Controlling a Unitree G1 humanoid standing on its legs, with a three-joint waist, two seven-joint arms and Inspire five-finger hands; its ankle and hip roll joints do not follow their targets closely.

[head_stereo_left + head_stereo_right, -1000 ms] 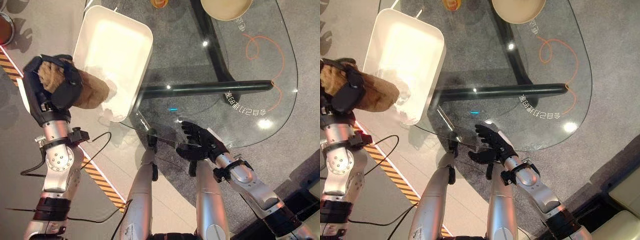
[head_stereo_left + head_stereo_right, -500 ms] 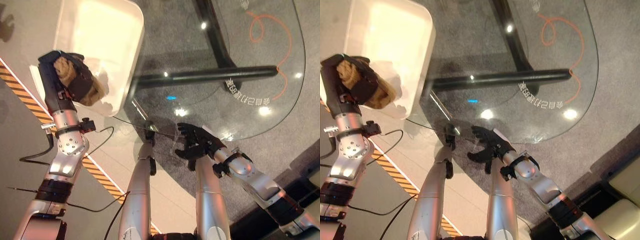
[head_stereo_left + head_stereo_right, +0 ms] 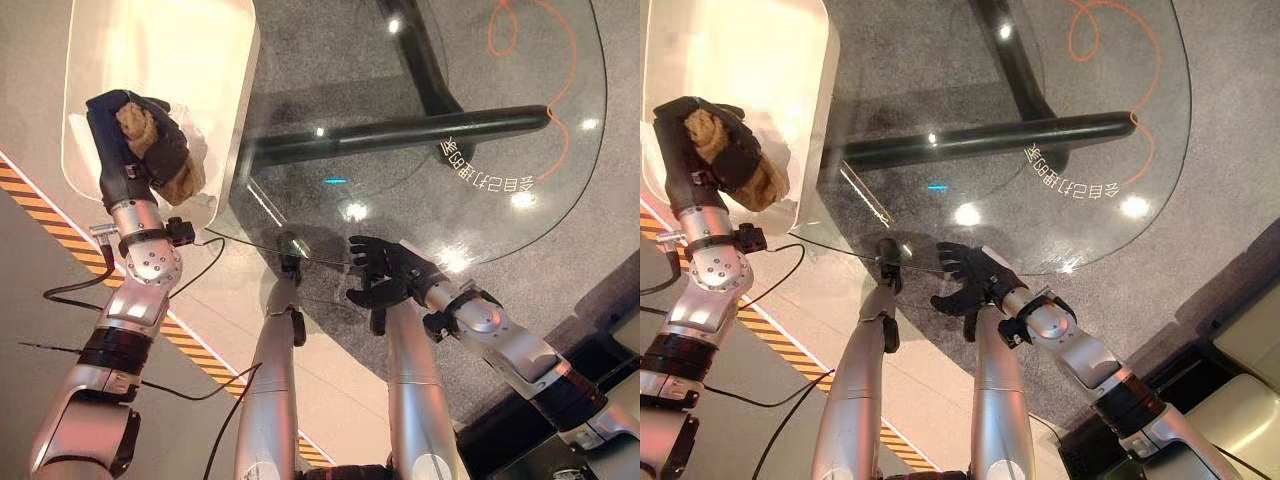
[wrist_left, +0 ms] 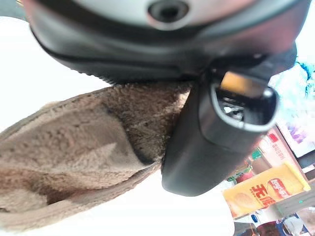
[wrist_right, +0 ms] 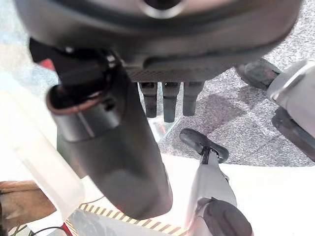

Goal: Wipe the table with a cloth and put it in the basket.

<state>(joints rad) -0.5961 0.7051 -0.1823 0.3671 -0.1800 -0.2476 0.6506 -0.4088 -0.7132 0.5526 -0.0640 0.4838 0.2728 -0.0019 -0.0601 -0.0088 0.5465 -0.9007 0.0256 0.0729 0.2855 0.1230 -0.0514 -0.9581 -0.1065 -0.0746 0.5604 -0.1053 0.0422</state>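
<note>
Cloth (image 3: 160, 150): brown, fleecy, bunched into a wad; clamped in the curled fingers of the left hand (image 3: 135, 140); suspended over the near end of the basket (image 3: 215, 60); basket white, shallow, rounded corners, on the glass table (image 3: 480, 120).

Bright light from overhead, and the clear glass tabletop (image 3: 480, 90) throws it straight back: hard white glints near the centre, at three o'clock and up at twelve in the head views. More small sparks ride along the dark tubular table leg (image 3: 400, 135). The white plastic basket (image 3: 150, 60) at eleven o'clock glares almost blank, its walls washed out. A soft shadow spreads over the grey carpet (image 3: 330, 70) beneath the glass. In the left wrist view, much of the background around the brown fleecy cloth (image 4: 74, 147) burns out to pure white. In the right wrist view, a pale blown-out band crosses at six o'clock.
</note>
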